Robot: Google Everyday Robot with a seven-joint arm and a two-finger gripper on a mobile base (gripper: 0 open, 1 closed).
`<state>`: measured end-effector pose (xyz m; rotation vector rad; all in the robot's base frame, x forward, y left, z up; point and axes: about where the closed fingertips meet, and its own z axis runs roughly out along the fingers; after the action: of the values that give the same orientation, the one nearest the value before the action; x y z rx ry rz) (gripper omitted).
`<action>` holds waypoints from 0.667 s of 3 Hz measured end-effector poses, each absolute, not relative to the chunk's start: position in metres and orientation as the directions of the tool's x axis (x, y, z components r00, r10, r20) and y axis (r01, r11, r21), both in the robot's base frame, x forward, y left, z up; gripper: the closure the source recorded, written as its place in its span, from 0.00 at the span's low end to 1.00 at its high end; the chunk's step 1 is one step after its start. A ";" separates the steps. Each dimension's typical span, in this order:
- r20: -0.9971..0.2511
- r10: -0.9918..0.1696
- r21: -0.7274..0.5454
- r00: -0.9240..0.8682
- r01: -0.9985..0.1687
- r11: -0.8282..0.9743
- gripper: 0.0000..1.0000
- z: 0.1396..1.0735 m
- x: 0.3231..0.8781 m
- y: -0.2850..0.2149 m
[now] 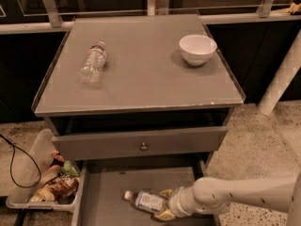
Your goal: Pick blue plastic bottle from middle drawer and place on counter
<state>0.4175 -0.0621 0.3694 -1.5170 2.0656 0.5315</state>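
Lettering on either bottle cannot be read. The blue plastic bottle [143,201] carries a white-and-blue label with one dark square on it. The clear crinkled bottle [92,62] wears a red-and-white band.

The blue plastic bottle is small, bluish and see-through, with a white cap. It lies on its side on the flat grey bottom of the middle drawer [106,197], which stands pulled out at six o'clock in the view. The cap points toward ten o'clock and the base toward four.

The gripper [164,204] sits right at that base end, low in the drawer, on the end of a pale arm that reaches in from four o'clock. Whether it has actually clamped the bottle, I cannot tell.

Above, the counter [150,81] holds the crinkled bottle on its side at ten o'clock and a white bowl [198,48] upright at one o'clock (the two are well apart). A drawer front with a small round knob [143,146] sits between counter and open drawer. At eight o'clock a clear bin [33,173] of snack packets rests on the floor, with a black cable [19,161] beside it.
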 end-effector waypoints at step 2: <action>-0.697 -0.702 -0.064 -0.146 -0.962 0.264 1.00 0.450 0.410 -0.106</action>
<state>0.4104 -0.1064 0.4504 -1.5024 1.9176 0.5397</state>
